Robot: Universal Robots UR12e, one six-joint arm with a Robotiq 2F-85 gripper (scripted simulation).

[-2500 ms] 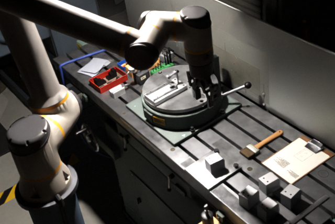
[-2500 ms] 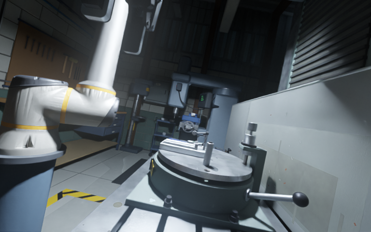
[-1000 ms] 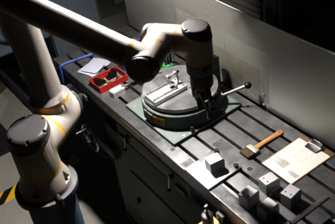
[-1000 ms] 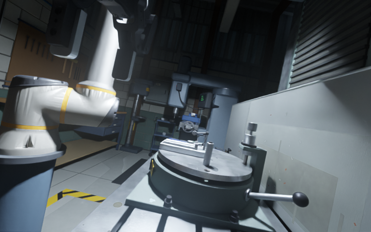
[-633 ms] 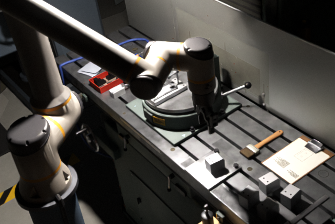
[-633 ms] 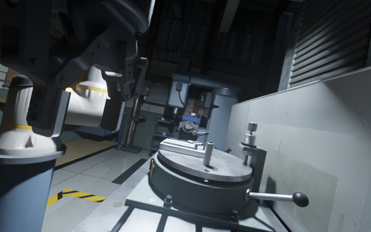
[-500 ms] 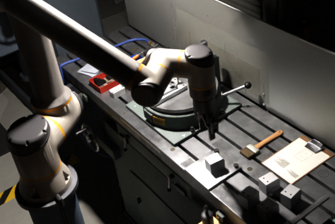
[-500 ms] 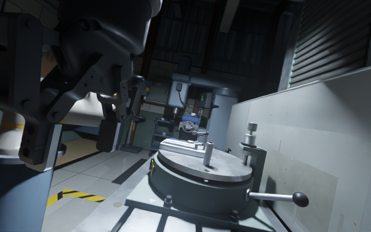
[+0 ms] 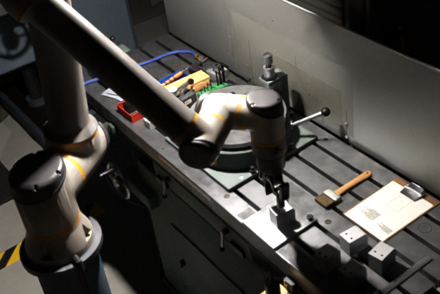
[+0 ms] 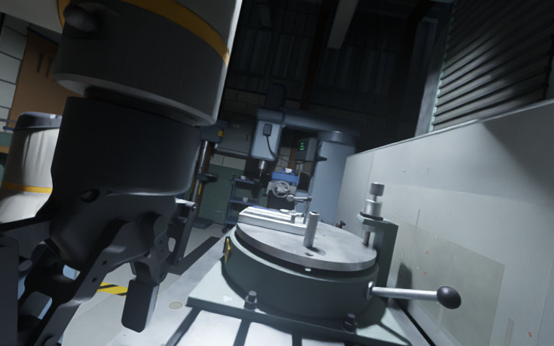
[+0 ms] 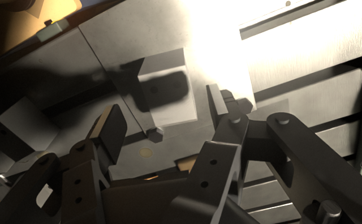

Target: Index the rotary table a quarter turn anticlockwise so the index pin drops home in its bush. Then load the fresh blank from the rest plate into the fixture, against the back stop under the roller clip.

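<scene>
The rotary table (image 9: 234, 134) is largely hidden behind my arm in the side camera; the second side camera shows its round top (image 10: 306, 246), the fixture (image 10: 267, 216) at its far edge, an upright peg (image 10: 311, 229), the index pin post (image 10: 372, 210) and the ball-ended handle (image 10: 417, 295). The fresh blank (image 9: 281, 215), a small grey metal cube, sits on the pale rest plate (image 9: 270, 225) near the bench's front edge, and my gripper (image 9: 280, 196) hangs open just above it, holding nothing. In the wrist camera the blank (image 11: 168, 90) lies beyond my fingertips (image 11: 164, 113).
Behind the bench runs a grey splash wall (image 9: 320, 56). Right of the rest plate lie a brush (image 9: 343, 189), a clipboard (image 9: 391, 209) and several spare cubes (image 9: 366, 248). Far left are a red tray (image 9: 129, 111), a tool block (image 9: 188, 83) and a blue cable.
</scene>
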